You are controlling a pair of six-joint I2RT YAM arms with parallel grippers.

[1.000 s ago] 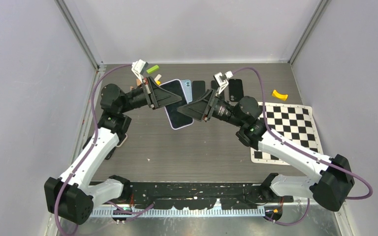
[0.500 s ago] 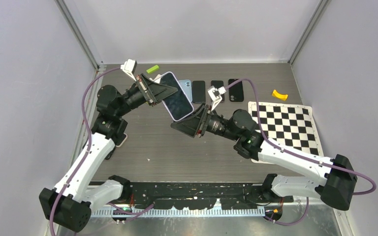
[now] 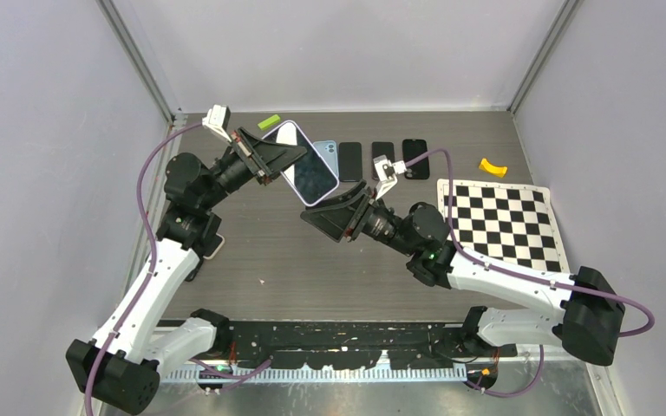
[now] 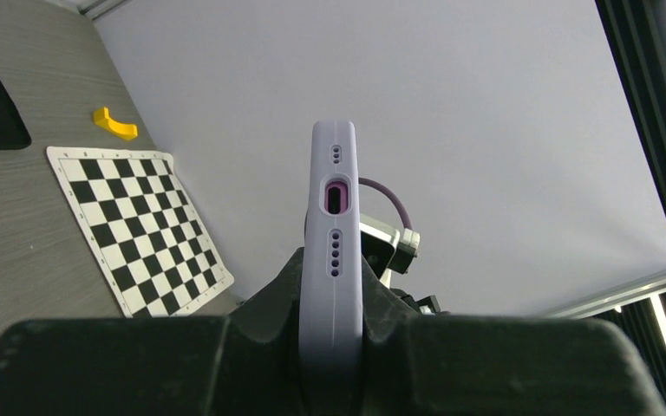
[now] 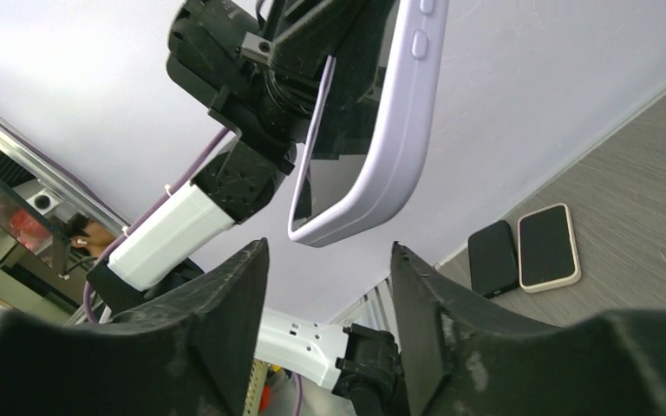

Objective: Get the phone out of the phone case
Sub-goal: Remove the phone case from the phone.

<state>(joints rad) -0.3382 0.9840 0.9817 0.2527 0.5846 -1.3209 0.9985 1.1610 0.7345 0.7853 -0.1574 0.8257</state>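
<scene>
Left gripper: pinched tight on the lilac case, holding it tilted in the air above the back left of the table.
Phone: seated in that case, dark screen showing.
Right gripper: fingers spread just under the case's lower corner, seemingly not touching it.

The tabletop is seen as dark, wood-grained board. A checkerboard mat is laid flat at 3 o'clock, and a small yellow piece is set near it at 2 o'clock. Toward 12 o'clock a pale blue phone is lined up with three black phone-shaped slabs. A green piece is placed at 11 o'clock. At 9 o'clock a black phone is laid beside a cream-edged phone.
</scene>
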